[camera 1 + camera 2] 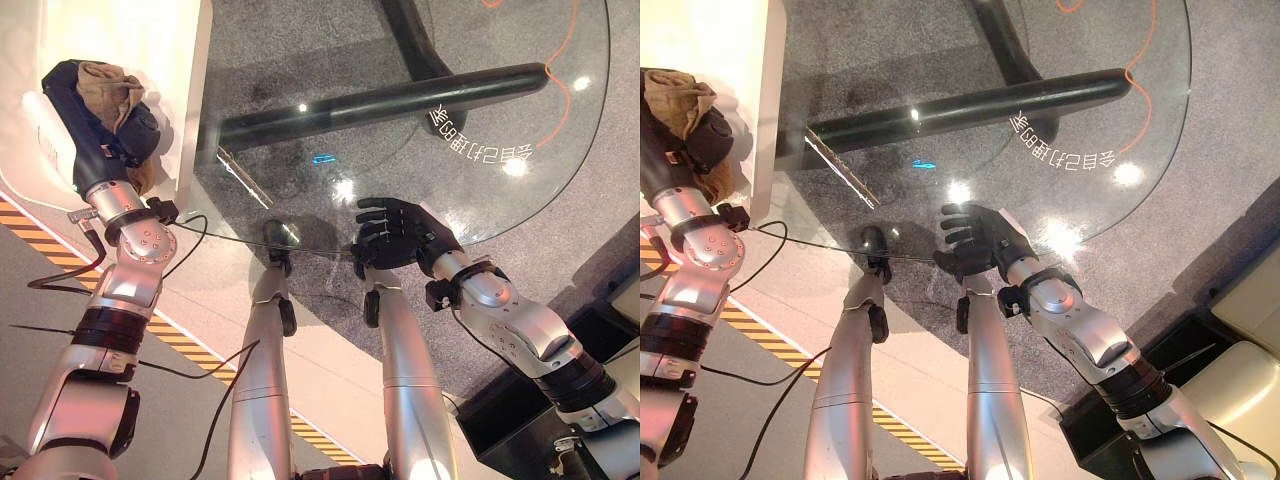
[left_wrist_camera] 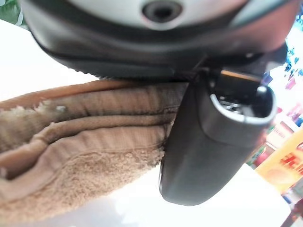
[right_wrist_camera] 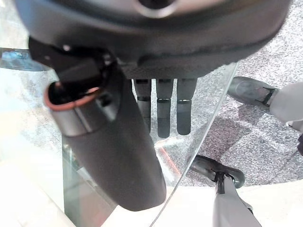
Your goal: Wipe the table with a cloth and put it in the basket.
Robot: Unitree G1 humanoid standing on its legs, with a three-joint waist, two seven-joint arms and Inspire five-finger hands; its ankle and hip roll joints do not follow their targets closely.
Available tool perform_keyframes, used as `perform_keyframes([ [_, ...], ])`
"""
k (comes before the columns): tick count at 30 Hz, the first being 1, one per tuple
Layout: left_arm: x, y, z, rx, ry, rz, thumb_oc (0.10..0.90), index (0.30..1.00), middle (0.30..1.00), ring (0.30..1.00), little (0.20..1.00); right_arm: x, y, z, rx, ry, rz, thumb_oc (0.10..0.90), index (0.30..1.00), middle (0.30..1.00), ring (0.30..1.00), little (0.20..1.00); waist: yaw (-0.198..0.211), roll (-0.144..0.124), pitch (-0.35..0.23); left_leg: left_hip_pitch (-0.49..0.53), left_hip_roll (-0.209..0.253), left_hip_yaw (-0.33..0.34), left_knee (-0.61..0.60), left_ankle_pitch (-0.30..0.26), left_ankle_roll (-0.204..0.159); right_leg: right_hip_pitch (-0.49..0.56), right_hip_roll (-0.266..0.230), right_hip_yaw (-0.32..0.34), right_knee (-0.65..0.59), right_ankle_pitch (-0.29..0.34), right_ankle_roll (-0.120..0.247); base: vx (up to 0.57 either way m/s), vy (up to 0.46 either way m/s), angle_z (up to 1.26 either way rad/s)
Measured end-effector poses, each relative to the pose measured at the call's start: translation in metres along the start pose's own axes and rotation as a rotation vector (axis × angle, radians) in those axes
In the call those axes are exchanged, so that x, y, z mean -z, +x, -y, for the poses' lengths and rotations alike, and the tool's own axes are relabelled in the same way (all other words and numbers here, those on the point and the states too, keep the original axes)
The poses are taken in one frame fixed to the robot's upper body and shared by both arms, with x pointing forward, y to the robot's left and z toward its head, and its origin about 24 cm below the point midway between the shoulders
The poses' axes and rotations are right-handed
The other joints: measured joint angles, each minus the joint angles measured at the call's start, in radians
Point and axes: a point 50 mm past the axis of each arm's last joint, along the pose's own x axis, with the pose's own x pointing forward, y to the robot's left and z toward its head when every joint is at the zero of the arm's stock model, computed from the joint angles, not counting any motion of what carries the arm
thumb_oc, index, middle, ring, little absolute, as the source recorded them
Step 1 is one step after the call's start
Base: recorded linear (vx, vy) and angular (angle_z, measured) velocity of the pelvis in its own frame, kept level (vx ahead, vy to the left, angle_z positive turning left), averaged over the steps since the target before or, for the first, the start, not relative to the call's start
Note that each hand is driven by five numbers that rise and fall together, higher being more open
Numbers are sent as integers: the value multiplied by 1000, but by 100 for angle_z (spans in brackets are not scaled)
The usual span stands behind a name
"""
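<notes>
Cloth (image 1: 108, 83) sat bunched in the clenched left hand (image 1: 95, 120) at the frame's upper left, off the glass worktop (image 1: 480, 200), seemingly ready for the basket, while the right hand (image 1: 400, 235) hovered, fingers straight, over its near edge.

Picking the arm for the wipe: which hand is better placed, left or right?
Left. The left hand already grips the tan cloth, though off the glass table. The right hand hovers open above the glass, empty.

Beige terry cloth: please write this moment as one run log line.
beige terry cloth: gripped in left hand, beside white surface | right hand: fingers straight over round glass table edge
</notes>
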Motion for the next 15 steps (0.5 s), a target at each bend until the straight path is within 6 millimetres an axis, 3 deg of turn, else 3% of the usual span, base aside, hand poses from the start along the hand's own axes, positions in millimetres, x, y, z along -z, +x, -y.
perform_keyframes([
  [1,1,1,0,-10,3,-2,394,552,552,552,494,-1,0,0,-1,-3,5,800,900,900,900,900,-4,0,0,-4,1,0,0,0,0,-2,0,0,-3,1,1,0,0,0],
  [4,-2,7,0,-41,4,-6,800,900,900,900,900,-4,0,1,-13,10,13,800,900,900,900,900,-9,-3,0,-19,1,-2,2,1,1,-15,1,-2,-4,2,1,0,0,0],
  [15,-11,18,1,-75,17,-11,800,900,900,900,900,-8,2,0,-32,18,28,800,900,900,900,900,-13,-8,-1,-39,1,-24,2,5,-4,-24,0,-24,-5,1,1,-5,-6,1],
])
